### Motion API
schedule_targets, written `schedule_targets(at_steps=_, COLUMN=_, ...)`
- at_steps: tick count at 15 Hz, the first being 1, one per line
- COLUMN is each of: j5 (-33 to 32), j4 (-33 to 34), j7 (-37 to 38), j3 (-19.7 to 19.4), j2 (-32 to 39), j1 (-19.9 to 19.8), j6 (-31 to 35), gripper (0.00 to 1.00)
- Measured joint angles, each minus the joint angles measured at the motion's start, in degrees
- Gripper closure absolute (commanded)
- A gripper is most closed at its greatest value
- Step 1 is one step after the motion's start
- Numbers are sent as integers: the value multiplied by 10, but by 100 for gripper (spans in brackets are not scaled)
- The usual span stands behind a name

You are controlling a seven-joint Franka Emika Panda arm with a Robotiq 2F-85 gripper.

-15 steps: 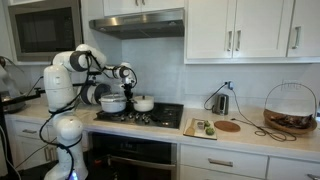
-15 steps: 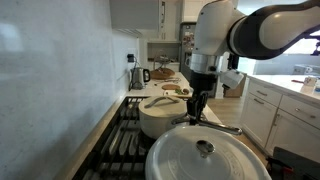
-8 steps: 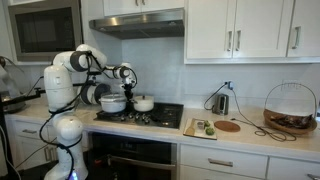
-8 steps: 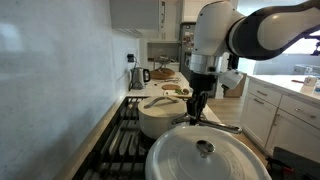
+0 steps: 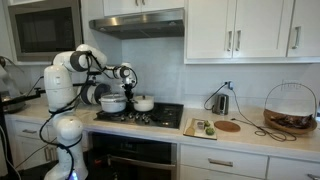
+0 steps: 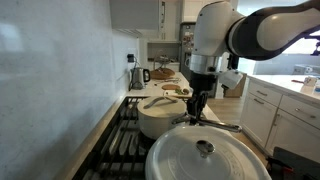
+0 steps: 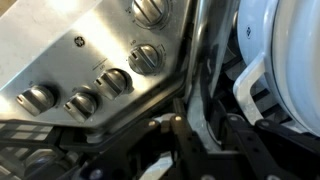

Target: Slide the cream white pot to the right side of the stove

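The cream white pot [image 6: 160,117] stands lidded on the stove, behind a large white lidded pot [image 6: 205,155]. In an exterior view the cream pot [image 5: 144,103] sits at the stove's left half, just right of the white pot [image 5: 113,101]. Its long metal handle [image 6: 226,127] sticks out toward the stove's front. My gripper [image 6: 197,110] points down at the handle's root, beside the pot. In the wrist view the jaws [image 7: 190,135] are closed around the grey handle [image 7: 196,100], above the stove knobs [image 7: 112,82].
The right burners [image 5: 168,115] are bare. Right of the stove lie a cutting board with food [image 5: 200,127], a round wooden trivet [image 5: 227,126], a kettle [image 5: 220,102] and a wire basket [image 5: 290,108]. A range hood and cabinets hang above.
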Motion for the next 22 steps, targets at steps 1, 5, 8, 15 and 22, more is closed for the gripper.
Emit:
schedule_targets(at_steps=1, j5=-2, j4=0, j7=0, j3=0, j2=0, j1=0, j6=-1, gripper=93)
schedule_targets(at_steps=5, j5=-16, j4=10, j7=-11, j3=0, j2=6, j1=2, j6=-15, gripper=93)
schedule_targets(at_steps=8, j5=-33, j4=17, j7=-40, j3=-1, j2=10, j1=2, j6=-26, gripper=93)
schedule_targets(at_steps=15, j5=-46, j4=28, j7=-135, j3=-10, j2=19, j1=1, j6=-40, gripper=93)
schedule_targets(at_steps=22, j5=-46, j4=37, j7=-218, j3=-23, j2=25, j1=0, j6=-51, gripper=93)
